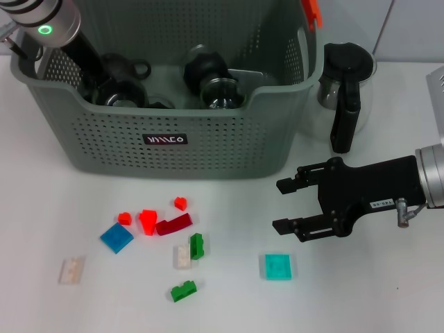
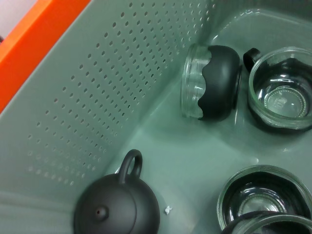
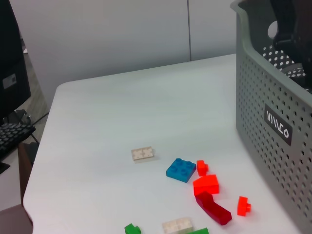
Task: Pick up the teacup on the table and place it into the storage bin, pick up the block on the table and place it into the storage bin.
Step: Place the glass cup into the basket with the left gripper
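Storage bin (image 1: pixel 208 149) as landmark, grey and perforated, at the far middle of the table (image 1: pixel 388 298). Inside it, several glass teacups (image 2: pixel 278 95) with dark sleeves plus a small dark teapot (image 2: pixel 117 209), one cup tipped on its side. Left gripper down inside the bin's left end, arm (image 1: pixel 83 45) slanting over the rim; fingers hidden, so cannot tell whether released or clenched. Right gripper (image 1: pixel 286 205) hovering in front of the bin's right front corner, jaws spread wide, grasping nothing. Loose blocks scattered in front of the bin: teal block (image 1: pixel 278 266) nearest the right gripper, blue block (image 1: pixel 116 237), red pieces (image 1: pixel 173 224), green block (image 1: pixel 184 291) and pale ones farther to the left. Probably block pickup next: best lowered squarely over the teal block, fingers straddling two opposite edges, closing only once level with the table. Flat and low, so likely to slip from a shallow or skewed pinch. Lift clear of the front wall before release.
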Available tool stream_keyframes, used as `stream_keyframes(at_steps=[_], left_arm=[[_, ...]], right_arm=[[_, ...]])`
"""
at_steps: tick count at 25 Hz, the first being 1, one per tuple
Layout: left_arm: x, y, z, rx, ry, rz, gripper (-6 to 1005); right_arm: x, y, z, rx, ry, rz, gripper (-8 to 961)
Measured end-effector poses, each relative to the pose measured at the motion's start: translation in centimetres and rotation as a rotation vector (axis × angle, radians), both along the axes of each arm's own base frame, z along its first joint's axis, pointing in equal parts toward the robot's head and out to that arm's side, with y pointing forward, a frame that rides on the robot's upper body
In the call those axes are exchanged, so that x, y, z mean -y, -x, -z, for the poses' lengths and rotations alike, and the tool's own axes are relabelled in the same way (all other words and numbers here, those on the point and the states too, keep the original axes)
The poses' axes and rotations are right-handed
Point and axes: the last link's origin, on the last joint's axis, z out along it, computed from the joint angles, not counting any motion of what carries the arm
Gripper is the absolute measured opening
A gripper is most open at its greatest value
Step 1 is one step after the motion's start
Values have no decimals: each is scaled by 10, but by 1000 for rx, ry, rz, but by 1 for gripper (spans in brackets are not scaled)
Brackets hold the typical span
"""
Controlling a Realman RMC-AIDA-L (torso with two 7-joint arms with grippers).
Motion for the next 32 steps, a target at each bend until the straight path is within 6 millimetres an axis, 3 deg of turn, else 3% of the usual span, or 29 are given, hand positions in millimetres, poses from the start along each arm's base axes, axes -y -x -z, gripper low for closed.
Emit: stream_keyframes(at_steps=[8,13,18,28,32], left_arm=[[4,5,14,-36,2,-5,71],[4,5,18,-36,-6,-3,253],[0,-4,10,8,-58,5,278],[1,-14,8,40,-67,38,450],[1,-13,6,40,-70,39,660]], right_arm=[[0,0,0,0,-1,1,732],[-1,2,0,0,-1,-4,733],[-1,1,0,0,-2,0,732],[0,-1,-1,-2,-2,5,732],[0,-1,-1,-1,-2,5,732]])
